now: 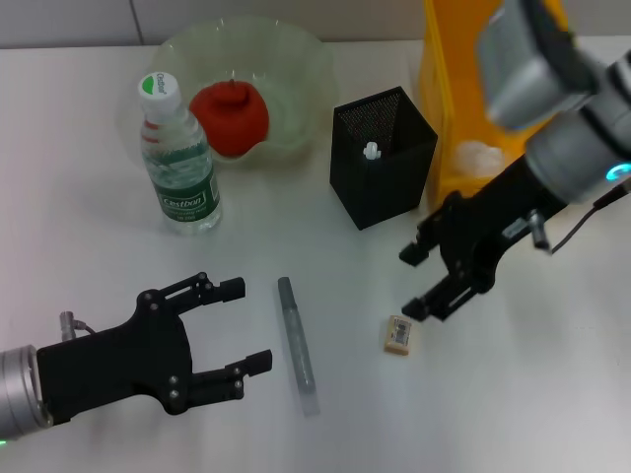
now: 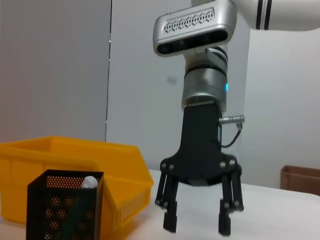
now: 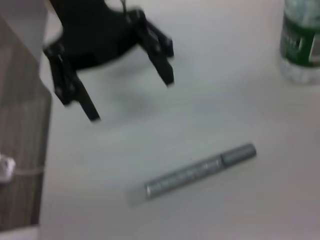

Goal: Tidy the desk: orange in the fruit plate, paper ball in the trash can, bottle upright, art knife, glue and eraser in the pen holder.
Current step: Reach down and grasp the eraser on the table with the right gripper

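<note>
Reading mostly done: orange (image 1: 229, 118) in fruit plate (image 1: 306, 59), bottle (image 1: 178, 158) upright, paper ball (image 1: 477, 156) in trash can (image 1: 444, 89). Left: eraser (image 1: 398, 333) and art knife (image 1: 297, 344) on desk (image 1: 552, 394), front-centre. Right end effector (image 1: 418, 282) open, empty, beside eraser; left end effector (image 1: 239, 327) open, empty, near knife. Pen holder (image 1: 383, 168) holds something white.

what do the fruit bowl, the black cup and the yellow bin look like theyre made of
Fruit plate: probably glass, translucent pale green with a wavy rim. Pen holder: black metal mesh by its fine perforations. Trash can: smooth, opaque, bright yellow moulded plastic, slightly glossy.
</note>
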Controlling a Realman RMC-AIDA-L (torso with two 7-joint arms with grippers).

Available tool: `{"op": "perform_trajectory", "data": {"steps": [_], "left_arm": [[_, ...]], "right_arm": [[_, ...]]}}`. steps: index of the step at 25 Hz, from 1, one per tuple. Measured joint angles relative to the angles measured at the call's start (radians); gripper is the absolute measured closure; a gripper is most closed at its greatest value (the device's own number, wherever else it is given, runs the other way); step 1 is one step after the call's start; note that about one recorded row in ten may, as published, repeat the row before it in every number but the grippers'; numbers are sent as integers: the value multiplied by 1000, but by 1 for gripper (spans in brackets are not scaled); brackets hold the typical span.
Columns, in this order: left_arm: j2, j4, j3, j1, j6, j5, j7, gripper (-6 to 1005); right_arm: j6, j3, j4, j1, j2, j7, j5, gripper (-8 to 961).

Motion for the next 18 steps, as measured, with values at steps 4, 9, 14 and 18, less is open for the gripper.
{"op": "perform_trajectory", "data": {"steps": [4,9,14,18], "left_arm": [[0,0,0,4,-6,1,-1,181],[-1,-5,-3,5,-9,1,-1,181],[-1,-7,-3,8,-11,1,-1,181],[0,-8,-2,7,-11,1,-1,181]], "right_arm": [[72,-140,6,-1,1,35,-1,233],[105,-252,8,-6,5,41,19,234],[152,-350,8,-14,7,41,47,235],[177,-393,10,-21,7,43,66,236]]}}
